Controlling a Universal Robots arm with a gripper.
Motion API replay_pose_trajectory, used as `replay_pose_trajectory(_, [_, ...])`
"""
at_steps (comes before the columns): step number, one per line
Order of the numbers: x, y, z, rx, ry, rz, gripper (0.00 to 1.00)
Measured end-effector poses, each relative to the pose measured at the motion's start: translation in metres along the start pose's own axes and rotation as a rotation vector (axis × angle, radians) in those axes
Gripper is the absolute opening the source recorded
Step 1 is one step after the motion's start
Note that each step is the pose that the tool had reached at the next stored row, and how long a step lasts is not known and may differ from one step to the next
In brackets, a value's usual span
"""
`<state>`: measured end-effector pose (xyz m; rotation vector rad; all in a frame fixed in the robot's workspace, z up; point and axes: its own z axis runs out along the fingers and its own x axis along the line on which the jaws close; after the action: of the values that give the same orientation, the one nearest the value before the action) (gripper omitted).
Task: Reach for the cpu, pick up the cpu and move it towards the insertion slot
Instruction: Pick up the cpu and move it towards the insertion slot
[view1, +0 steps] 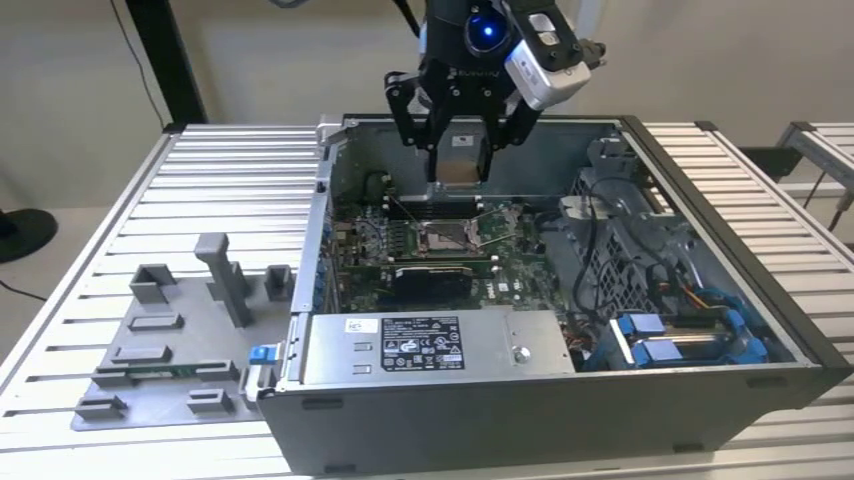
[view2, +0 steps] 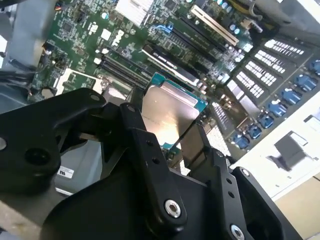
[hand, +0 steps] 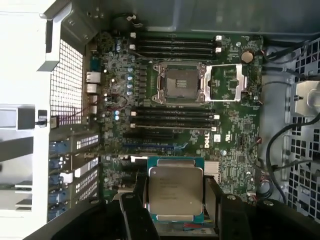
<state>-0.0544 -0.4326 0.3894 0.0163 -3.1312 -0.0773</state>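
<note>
The cpu (view1: 457, 162), a small flat square chip with a silvery top and green rim, hangs in the air over the open computer case. My gripper (view1: 457, 168) is shut on it, one black finger on each side. Both wrist views show the cpu (hand: 175, 189) (view2: 169, 111) clamped between the fingers (hand: 139, 200). The insertion slot (view1: 447, 238) lies below on the green motherboard, a square socket with a shiny metal frame. In the first wrist view the insertion slot (hand: 181, 83) has its load plate swung open beside it, and the cpu is some way off from it.
The case walls (view1: 320, 230) ring the motherboard. A power supply (view1: 420, 345) fills the case's near side. Cables and blue drive bays (view1: 681, 335) are at the exterior view's right. A grey fixture plate with blocks (view1: 174, 340) sits on the slatted table at the exterior view's left.
</note>
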Motion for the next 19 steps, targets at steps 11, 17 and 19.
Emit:
replay_pose_trajectory(11, [-0.0116, 0.0394, 0.0045, -0.0001, 0.0000, 0.000, 0.00])
replay_pose_trajectory(17, [-0.0165, 0.0627, 0.0108, 0.0002, 0.0001, 0.000, 0.00])
replay_pose_trajectory(19, [-0.0177, 0.0716, 0.0143, 0.0000, 0.0000, 0.000, 0.00])
